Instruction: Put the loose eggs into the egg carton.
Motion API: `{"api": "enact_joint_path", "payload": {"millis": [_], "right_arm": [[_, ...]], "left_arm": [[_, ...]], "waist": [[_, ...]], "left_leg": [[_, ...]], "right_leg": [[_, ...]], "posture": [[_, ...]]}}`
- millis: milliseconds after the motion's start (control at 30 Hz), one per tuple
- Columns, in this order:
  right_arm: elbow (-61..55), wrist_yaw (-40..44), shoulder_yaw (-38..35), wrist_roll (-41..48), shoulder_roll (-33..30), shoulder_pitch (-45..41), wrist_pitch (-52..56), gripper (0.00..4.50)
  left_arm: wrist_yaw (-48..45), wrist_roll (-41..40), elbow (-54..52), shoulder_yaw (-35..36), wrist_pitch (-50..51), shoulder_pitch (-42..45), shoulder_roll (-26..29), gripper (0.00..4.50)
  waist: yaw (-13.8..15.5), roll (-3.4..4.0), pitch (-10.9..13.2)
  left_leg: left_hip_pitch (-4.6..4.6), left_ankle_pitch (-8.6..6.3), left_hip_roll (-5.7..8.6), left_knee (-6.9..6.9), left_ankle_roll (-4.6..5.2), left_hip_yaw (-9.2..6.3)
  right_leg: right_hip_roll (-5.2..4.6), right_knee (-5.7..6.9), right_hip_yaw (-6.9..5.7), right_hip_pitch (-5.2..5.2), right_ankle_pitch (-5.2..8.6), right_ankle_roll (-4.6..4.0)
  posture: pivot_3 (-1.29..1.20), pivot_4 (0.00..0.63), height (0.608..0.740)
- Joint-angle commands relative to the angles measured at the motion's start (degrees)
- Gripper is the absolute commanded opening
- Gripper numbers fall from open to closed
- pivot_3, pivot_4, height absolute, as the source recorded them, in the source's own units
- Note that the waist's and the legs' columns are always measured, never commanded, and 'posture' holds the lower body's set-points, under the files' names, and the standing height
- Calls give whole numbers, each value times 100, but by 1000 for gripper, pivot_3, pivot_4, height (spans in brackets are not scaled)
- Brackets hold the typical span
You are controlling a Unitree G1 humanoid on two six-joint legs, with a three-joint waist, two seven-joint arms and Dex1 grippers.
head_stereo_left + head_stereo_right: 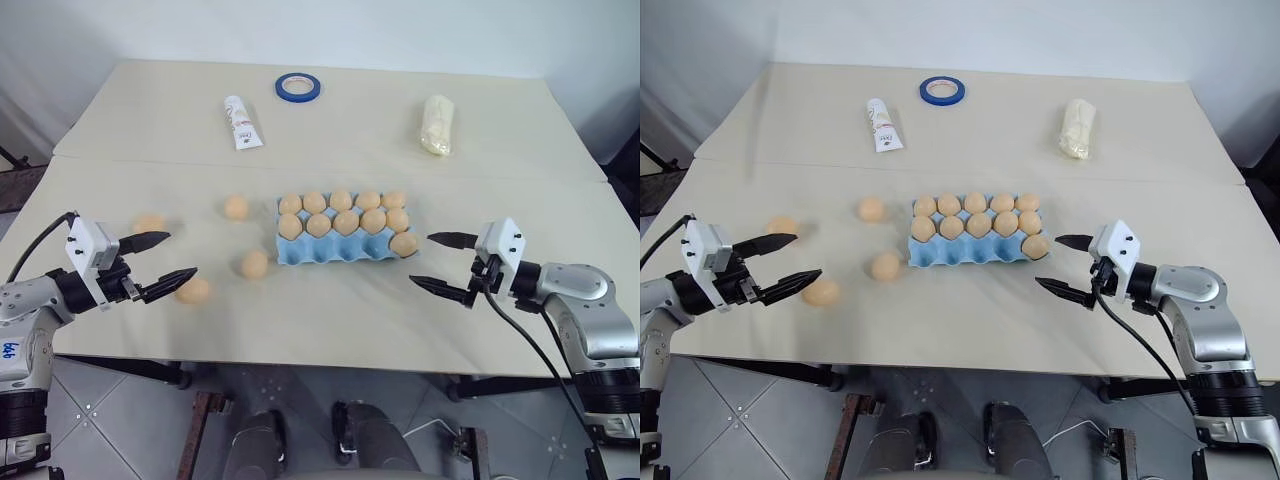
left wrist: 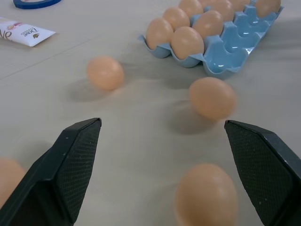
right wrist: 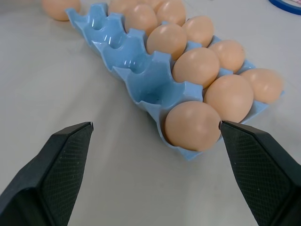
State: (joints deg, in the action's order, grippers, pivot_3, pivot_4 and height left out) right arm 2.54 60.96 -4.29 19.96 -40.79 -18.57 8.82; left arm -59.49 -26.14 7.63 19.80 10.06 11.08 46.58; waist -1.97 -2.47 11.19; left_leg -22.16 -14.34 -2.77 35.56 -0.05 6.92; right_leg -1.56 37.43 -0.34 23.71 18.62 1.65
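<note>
Both tools spread, empty: left tool (image 1: 160,268), right tool (image 1: 448,263) | loose eggs (image 1: 193,290) fragile, smooth, roll-prone | pinch gently across middle → egg carton (image 1: 330,252) front row.

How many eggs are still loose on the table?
4, all left of the egg carton: one by its far corner, one by its near corner, two near the left hand.

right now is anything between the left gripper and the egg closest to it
Nothing visible. The left gripper is open, and the nearest loose egg lies on bare tabletop just off its fingertips. From there to the egg carton another loose egg sits roughly on the line, so it may need skirting.
</note>
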Motion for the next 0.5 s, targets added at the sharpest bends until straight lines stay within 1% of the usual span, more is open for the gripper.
{"api": "enact_joint_path", "payload": {"millis": [33,100,300,500], "right_arm": [[-35,-65,-58,-22,26,-88,-110,4500],[-33,-78,-61,-30,35,-102,-101,4500],[-14,-94,-74,-58,42,-119,-106,4500],[35,-101,-111,-67,35,-164,-125,4500]], "left_arm": [[-11,-122,1,132,-26,114,12,4478],[143,-82,12,113,105,158,24,4478],[105,-101,12,136,16,185,23,4478],[385,-64,-161,274,198,7,76,4478]], "waist": [[2,0,0],[5,0,0],[-1,0,0],[-8,0,0]], "left_leg": [[0,0,0,1,0,0],[0,0,0,2,0,0],[0,0,0,5,0,0],[0,0,0,9,1,0]], "right_leg": [[0,0,0,0,0,0],[0,1,0,0,0,0],[0,3,0,0,0,0],[0,7,0,-1,0,0]], "posture": [[0,150,740],[0,150,740],[0,150,740],[0,150,740]]}}
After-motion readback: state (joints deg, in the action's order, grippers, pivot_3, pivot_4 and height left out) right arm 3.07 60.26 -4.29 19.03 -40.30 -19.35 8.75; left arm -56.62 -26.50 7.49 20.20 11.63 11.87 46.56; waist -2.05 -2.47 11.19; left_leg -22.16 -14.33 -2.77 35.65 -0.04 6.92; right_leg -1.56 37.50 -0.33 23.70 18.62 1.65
